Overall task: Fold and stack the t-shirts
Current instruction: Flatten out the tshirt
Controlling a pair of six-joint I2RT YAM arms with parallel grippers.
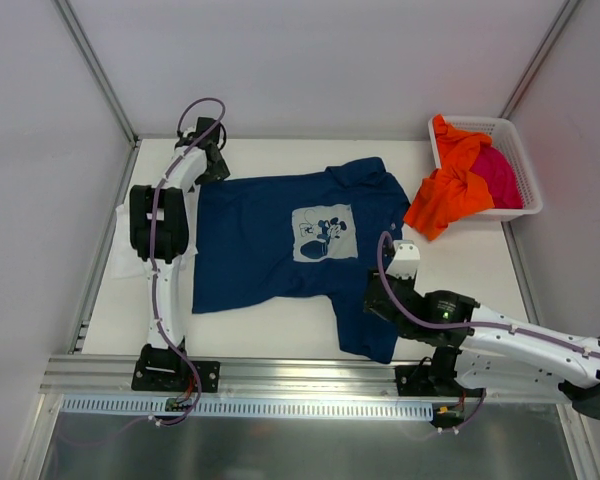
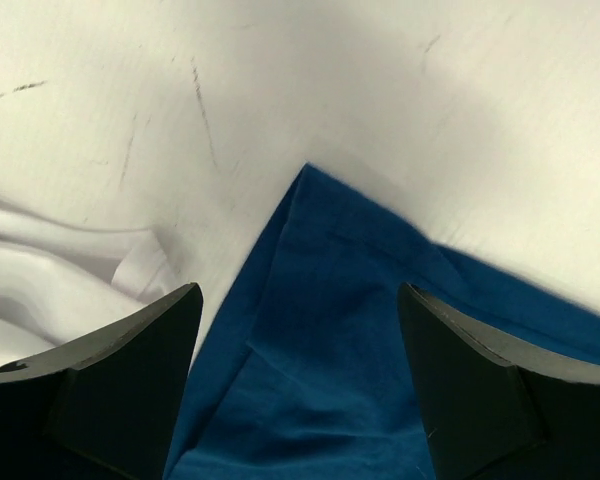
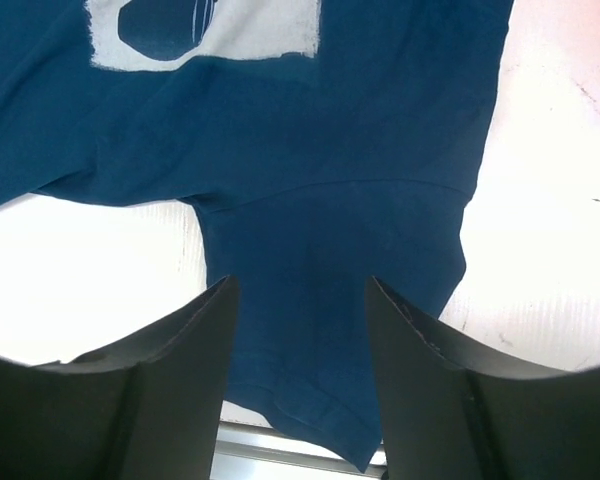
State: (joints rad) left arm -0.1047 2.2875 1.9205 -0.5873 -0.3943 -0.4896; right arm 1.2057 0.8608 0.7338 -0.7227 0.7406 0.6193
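A navy blue t-shirt (image 1: 270, 250) with a pale square chest print (image 1: 323, 233) lies spread flat on the table. My left gripper (image 1: 216, 166) stands open over its far left corner (image 2: 310, 300), one finger (image 2: 130, 370) on each side of the cloth tip. At the near edge my right gripper (image 1: 376, 302) is half open and closing with its jaws astride a sleeve (image 3: 310, 330). A white t-shirt (image 1: 123, 248) lies crumpled under the left arm and shows beside the left finger (image 2: 50, 290). An orange t-shirt (image 1: 448, 192) hangs over the basket rim. A magenta one (image 1: 502, 176) lies inside.
The white lattice basket (image 1: 516, 150) stands at the back right corner. A metal rail (image 1: 300, 375) runs along the near table edge, right below the sleeve hem (image 3: 330, 440). White walls close in the table at the back and sides.
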